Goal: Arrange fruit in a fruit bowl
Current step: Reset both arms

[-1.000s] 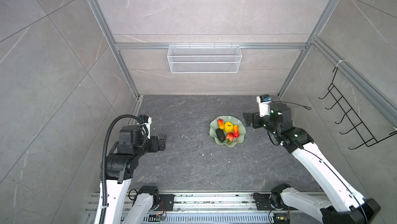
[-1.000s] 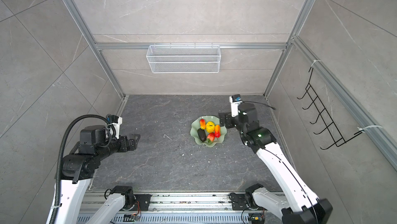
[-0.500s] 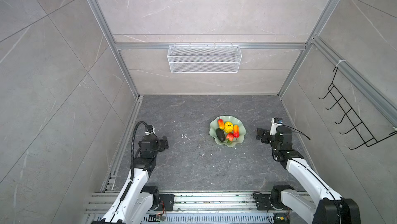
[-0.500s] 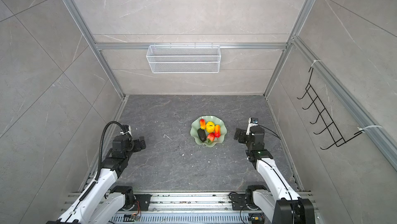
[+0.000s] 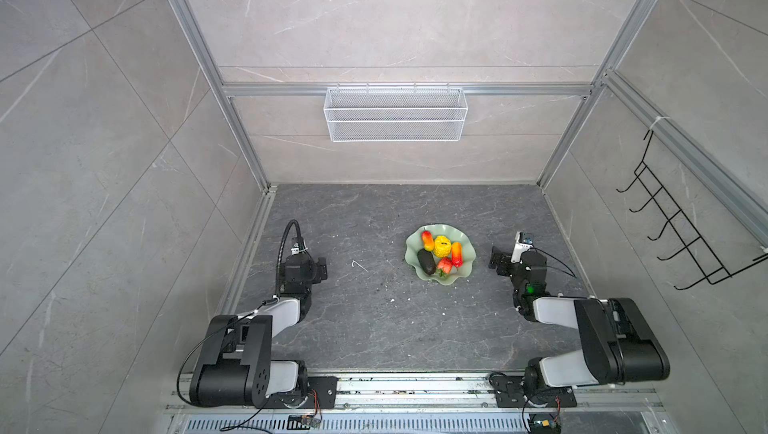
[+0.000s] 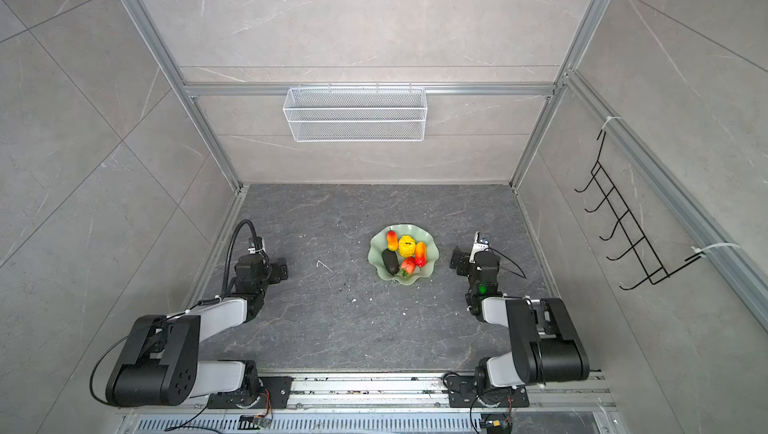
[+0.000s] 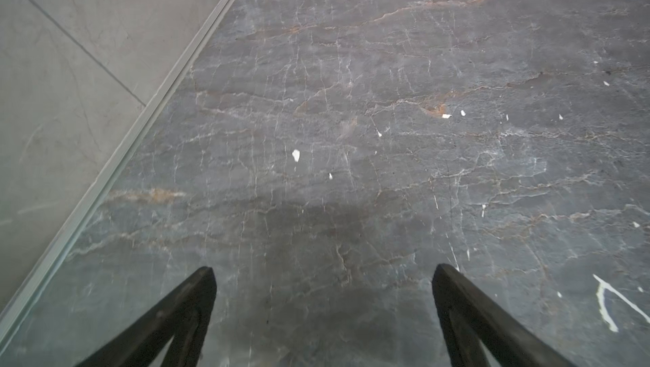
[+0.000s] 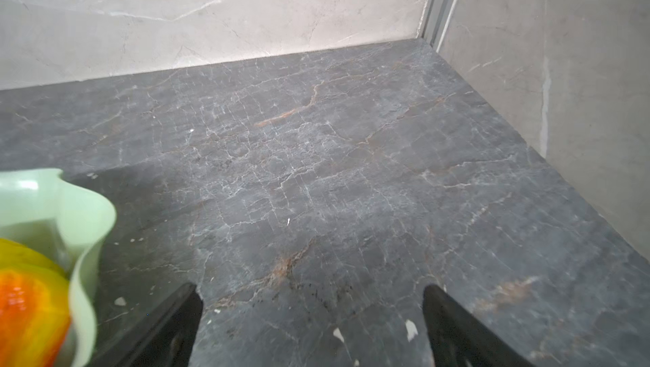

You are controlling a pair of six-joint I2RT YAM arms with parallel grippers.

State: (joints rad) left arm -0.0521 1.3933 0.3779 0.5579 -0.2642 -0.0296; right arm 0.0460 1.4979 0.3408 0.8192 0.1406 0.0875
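Top views: vs a sec ago both arms are sitting folded low. The left gripper [image 5: 320,267] is resting nr the tabletop's [image 5: 374,328] left edge. The right gripper [image 5: 497,260] is sitting just beside the fruit bowl [image 5: 451,280], not touching it. All five fruit [image 5: 441,246] are lying in the bowl, right of tabletop centre.

L wrist: fingers [image 7: 183,312] are standing spread, nothing btwn.

R wrist: fingers [image 8: 169,323] are standing spread wide and empty, w/ the bowl rim showing beside one finger.

Prob. task done, arms parking.

Pale tiled walls [image 5: 395,16], dark veined stone desk [image 5: 374,328]
Aluminium rails [image 5: 200,57] at the corners; white mesh basket [image 5: 395,120] on the back wall, black hook rack [image 5: 685,219] at right.
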